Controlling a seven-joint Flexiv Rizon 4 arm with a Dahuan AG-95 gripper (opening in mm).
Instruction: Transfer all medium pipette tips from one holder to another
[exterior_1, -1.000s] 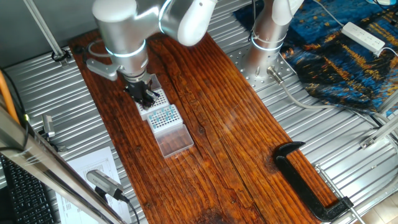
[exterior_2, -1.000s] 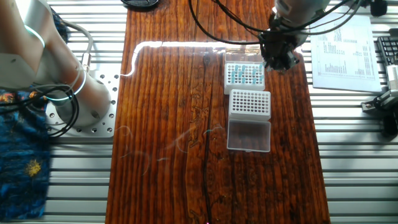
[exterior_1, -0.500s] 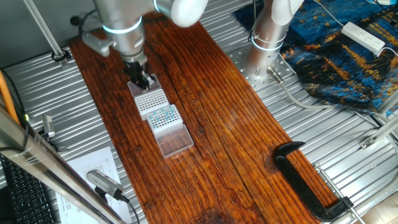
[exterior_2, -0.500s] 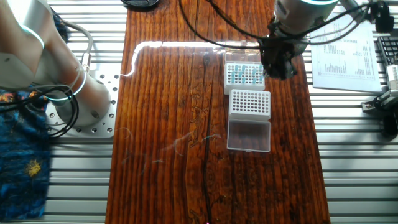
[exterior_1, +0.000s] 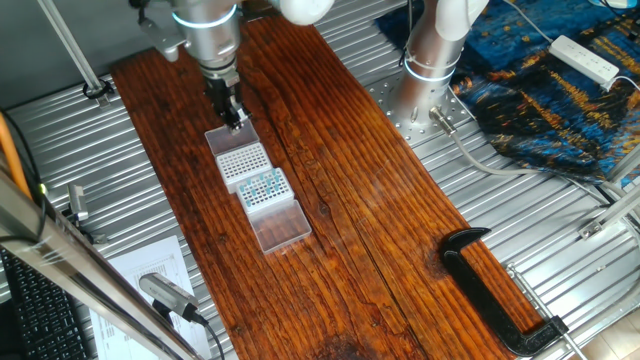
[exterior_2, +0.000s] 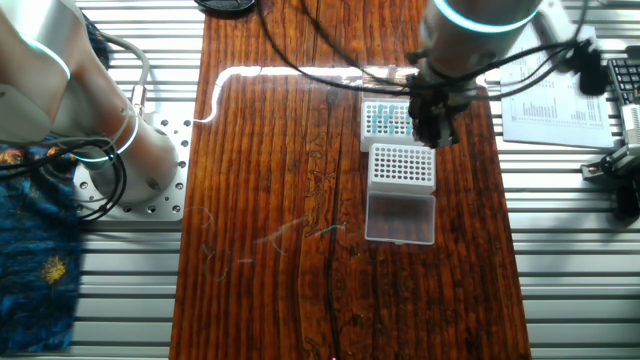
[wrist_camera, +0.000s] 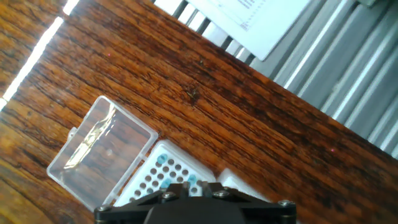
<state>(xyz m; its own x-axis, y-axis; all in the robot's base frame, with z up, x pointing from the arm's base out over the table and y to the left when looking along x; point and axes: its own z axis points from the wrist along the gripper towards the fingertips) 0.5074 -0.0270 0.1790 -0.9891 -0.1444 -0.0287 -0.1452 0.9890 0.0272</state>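
Two white tip holders lie end to end on the wooden board. In one fixed view the holder with bare holes (exterior_1: 243, 162) is the farther one, and the holder with teal-blue medium pipette tips (exterior_1: 263, 188) adjoins a clear lid (exterior_1: 280, 228). In the other fixed view the teal tips (exterior_2: 385, 120) show in the top holder. My gripper (exterior_1: 233, 120) (exterior_2: 436, 135) hangs raised above the holders. In the hand view its fingers (wrist_camera: 194, 190) stand close together with a pale blue tip between them, above a holder (wrist_camera: 149, 180) with a few teal tips.
A black clamp (exterior_1: 500, 290) lies at the board's near right. A printed sheet (exterior_2: 550, 95) sits on the metal slats beside the holders. The arm's base (exterior_1: 430, 70) and a blue cloth (exterior_1: 540, 80) are at the back right.
The gripper has risen slightly from a height already well above the holders. The holders and lid have not moved.
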